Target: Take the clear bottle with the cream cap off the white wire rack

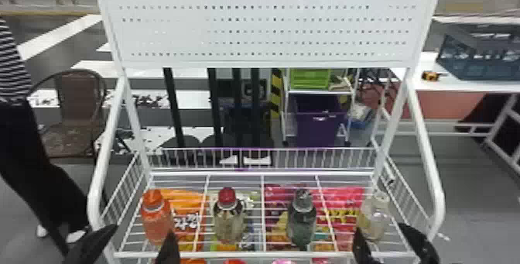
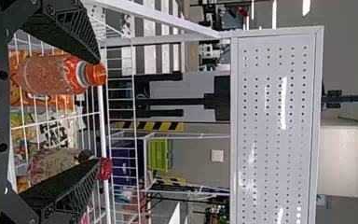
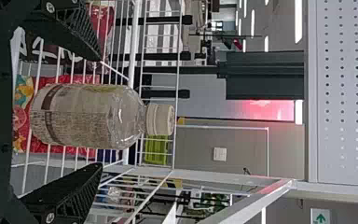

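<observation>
1. Right gripper [image 1: 379, 228]: fingers apart, facing clear bottle with cream cap [image 1: 373, 220], upright at right on white wire rack [image 1: 263, 255].
2. Left gripper [image 1: 143, 229]: fingers apart, rack's front left.
3. Right wrist view: green-arrow sign [image 3: 320, 217].

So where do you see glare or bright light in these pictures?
Left wrist view: white streaks of glare on the perforated panel; right wrist view: highlights on the clear bottle, bright light strips overhead; head view: some of the panel's holes wash out.
</observation>
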You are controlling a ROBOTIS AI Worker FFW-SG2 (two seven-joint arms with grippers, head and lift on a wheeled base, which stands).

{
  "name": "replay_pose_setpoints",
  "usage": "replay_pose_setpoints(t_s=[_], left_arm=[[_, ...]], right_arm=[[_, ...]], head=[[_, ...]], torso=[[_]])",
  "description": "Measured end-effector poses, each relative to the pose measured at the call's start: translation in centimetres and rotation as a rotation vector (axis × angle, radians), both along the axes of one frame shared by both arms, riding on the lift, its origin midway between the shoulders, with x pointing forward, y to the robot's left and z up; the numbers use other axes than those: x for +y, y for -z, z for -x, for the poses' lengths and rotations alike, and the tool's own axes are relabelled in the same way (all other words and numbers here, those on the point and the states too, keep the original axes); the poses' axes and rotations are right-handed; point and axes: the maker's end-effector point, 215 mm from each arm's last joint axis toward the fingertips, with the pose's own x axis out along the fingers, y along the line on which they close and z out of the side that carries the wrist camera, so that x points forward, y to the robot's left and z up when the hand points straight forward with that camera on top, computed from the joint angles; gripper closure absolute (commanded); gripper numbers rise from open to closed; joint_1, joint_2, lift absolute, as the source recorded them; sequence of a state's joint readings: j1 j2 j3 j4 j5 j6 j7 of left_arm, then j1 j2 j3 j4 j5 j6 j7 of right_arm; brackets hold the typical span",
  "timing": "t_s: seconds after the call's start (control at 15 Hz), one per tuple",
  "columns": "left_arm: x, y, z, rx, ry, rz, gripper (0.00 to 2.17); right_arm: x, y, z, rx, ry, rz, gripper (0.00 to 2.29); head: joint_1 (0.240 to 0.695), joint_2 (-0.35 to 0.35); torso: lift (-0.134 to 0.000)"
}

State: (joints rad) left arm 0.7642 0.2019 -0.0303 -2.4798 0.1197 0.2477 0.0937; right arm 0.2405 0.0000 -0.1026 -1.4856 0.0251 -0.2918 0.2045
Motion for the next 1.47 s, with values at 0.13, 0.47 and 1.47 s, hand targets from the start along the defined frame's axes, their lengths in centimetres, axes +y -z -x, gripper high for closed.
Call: replay_pose_setpoints(t_s=[0.13,0.47,1.47], left_arm=[[0.0,0.0,0.1,0.002,0.002,-0.003,0.14],[0.0,0.0,0.2,0.001,0.005,-0.005,0.14],[-0.2,-1.2,0.4,-0.025,0.008,0.003,0.14]], right_arm=[[0.1,0.3,-1.2,0.011,0.002,0.005,0.09],[0.2,1.1,-3.8,0.059,0.0,0.016,0.75],[-0.3,-10.2,10.3,0.03,-0.081,-0.084,1.41]], head=[[0.499,0.0],[0.499,0.0],[0.499,0.0]], torso=[[0.0],[0.0],[0.0]])
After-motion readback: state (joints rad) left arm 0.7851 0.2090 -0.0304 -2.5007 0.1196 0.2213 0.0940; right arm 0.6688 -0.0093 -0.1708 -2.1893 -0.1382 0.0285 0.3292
